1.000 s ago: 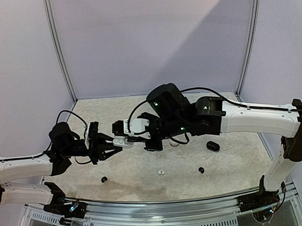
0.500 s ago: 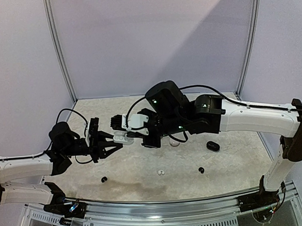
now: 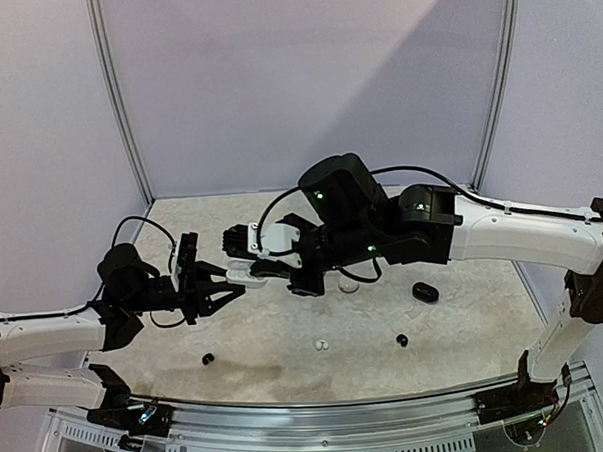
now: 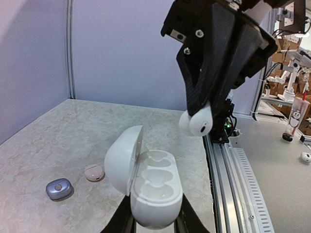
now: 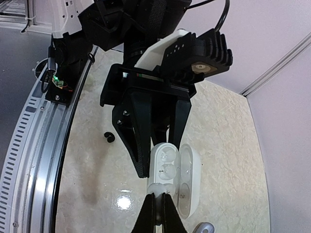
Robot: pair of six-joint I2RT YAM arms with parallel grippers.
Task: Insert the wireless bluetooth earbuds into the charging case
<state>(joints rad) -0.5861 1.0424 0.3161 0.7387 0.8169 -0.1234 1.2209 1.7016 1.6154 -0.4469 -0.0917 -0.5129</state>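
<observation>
My left gripper (image 4: 153, 222) is shut on the base of a white charging case (image 4: 151, 191), held off the table with its lid (image 4: 122, 158) swung open to the left. Its earbud wells show bare. My right gripper (image 5: 158, 200) is shut on a small white earbud (image 5: 159, 188), (image 4: 197, 121), which hangs just above the near end of the case (image 5: 167, 165). In the top view the two grippers meet at the case (image 3: 240, 275), left of the table's middle. One white bud (image 3: 323, 343) and two black buds (image 3: 208, 359), (image 3: 402, 340) lie on the table near the front.
A black case (image 3: 425, 293) lies right of centre, and a pale one (image 3: 349, 284) sits under the right arm. In the left wrist view a purple-grey case (image 4: 59, 188) and a pinkish case (image 4: 94, 172) rest on the table. A metal rail (image 4: 238, 179) edges the front.
The left gripper has held the case almost still. The right gripper has stayed with the earbud over the open case.
</observation>
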